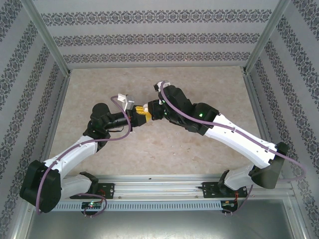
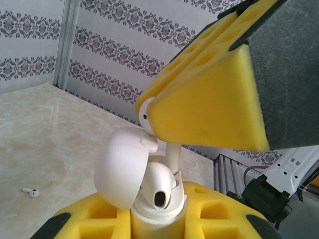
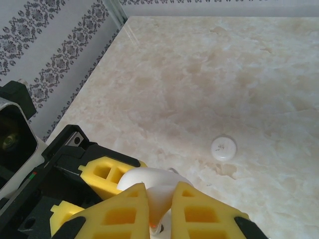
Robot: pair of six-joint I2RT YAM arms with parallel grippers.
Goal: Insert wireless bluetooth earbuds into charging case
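Observation:
My left gripper (image 2: 158, 221) is shut on the white charging case (image 2: 154, 211), which stands upright between its yellow foam fingers. The case's lid (image 2: 119, 167) is swung open to the left. My right gripper (image 3: 160, 211) comes down from above, shut on a white earbud (image 2: 145, 112). The earbud's stem (image 2: 173, 155) reaches down into the open top of the case. In the right wrist view the earbud (image 3: 164, 199) shows between the fingers, just over the lid (image 3: 142, 177). A second earbud (image 2: 33, 192) lies loose on the table. Both grippers meet mid-table (image 1: 142, 114).
A flat round white disc (image 3: 223, 148) lies on the beige marble tabletop (image 3: 209, 74), a little beyond the right gripper. Patterned walls and metal posts (image 1: 47, 45) close in the table on three sides. A metal rail (image 1: 164, 191) runs along the near edge.

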